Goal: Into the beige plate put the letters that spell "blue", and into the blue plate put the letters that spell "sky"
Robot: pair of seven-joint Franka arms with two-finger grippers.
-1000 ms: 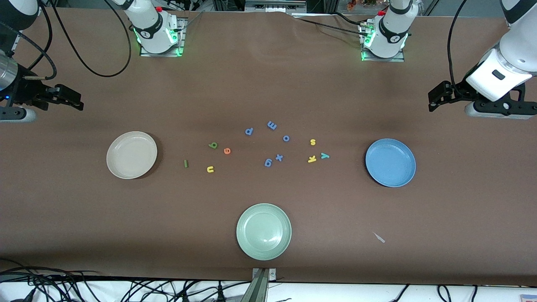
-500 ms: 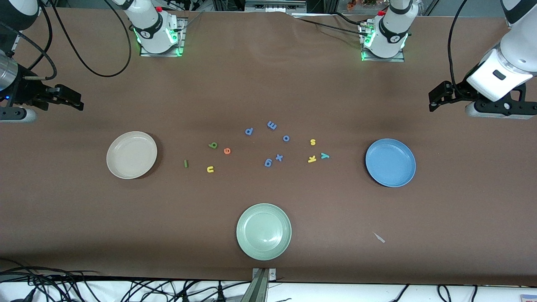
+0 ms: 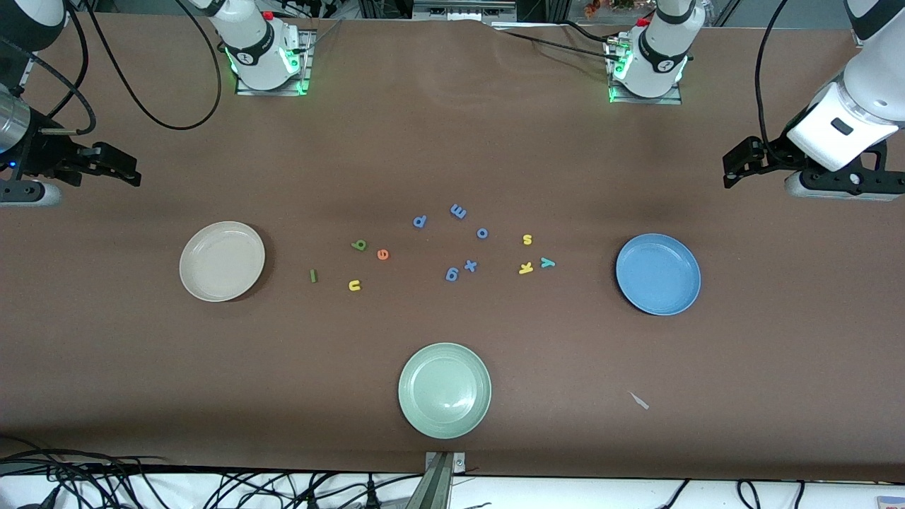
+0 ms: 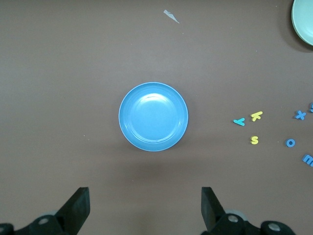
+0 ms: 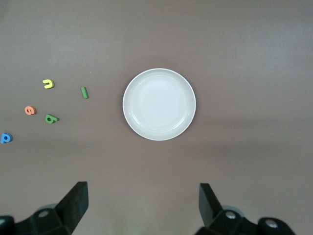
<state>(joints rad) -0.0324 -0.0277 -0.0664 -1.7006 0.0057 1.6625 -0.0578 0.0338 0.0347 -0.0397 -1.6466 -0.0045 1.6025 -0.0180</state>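
Note:
Green b [image 3: 359, 245], orange e [image 3: 382, 254], dark green l [image 3: 312, 276] and yellow u [image 3: 354, 285] lie on the table beside the empty beige plate [image 3: 222, 261]. Yellow s [image 3: 527, 240], yellow k [image 3: 525, 268] and teal y [image 3: 546, 262] lie beside the empty blue plate [image 3: 657, 274]. My right gripper [image 5: 143, 205] hangs open and holds nothing, up over the table near the beige plate [image 5: 159, 104]. At the other end my left gripper [image 4: 144, 208] is also open with nothing in it, over the table near the blue plate [image 4: 153, 116].
A pale green plate [image 3: 444, 389] sits nearest the front camera. Blue letters p [image 3: 419, 221], m [image 3: 458, 211], o [image 3: 482, 232], x [image 3: 470, 266] and g [image 3: 452, 273] lie between the two letter groups. A small pale scrap [image 3: 639, 400] lies near the front edge.
The left arm's wrist has not shifted. The letters, the plates and the right arm stay where they were.

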